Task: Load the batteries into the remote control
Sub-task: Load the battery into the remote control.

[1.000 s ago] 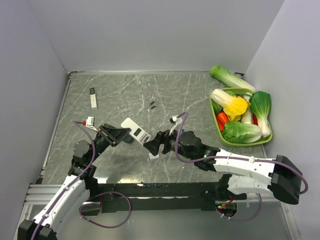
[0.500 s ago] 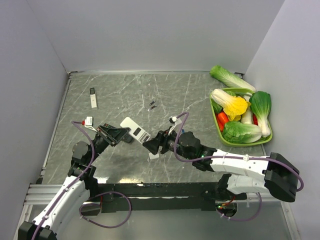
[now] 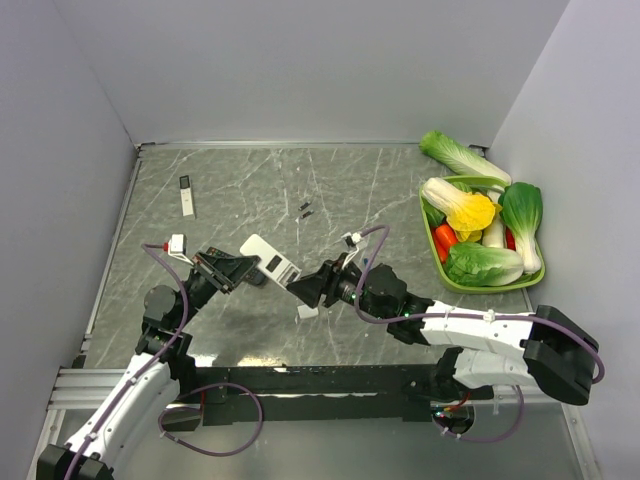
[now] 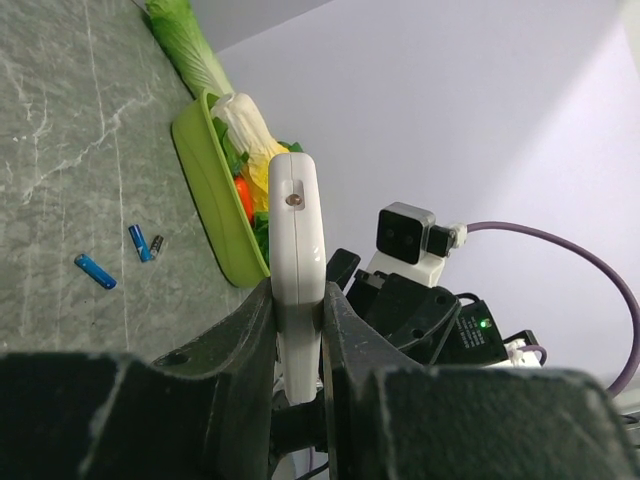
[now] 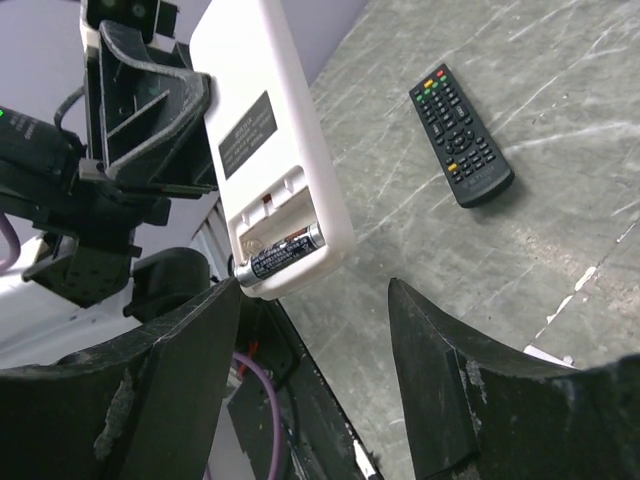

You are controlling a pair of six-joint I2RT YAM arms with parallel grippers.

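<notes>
The left tool (image 4: 298,315) grips the white remote (image 5: 265,140) holding one black battery (image 5: 281,255); the right tool (image 5: 312,292) gapes.

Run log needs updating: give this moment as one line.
left tool shut on white remote | one black battery seated in compartment | right tool open near remote | blue batteries loose on table
</notes>
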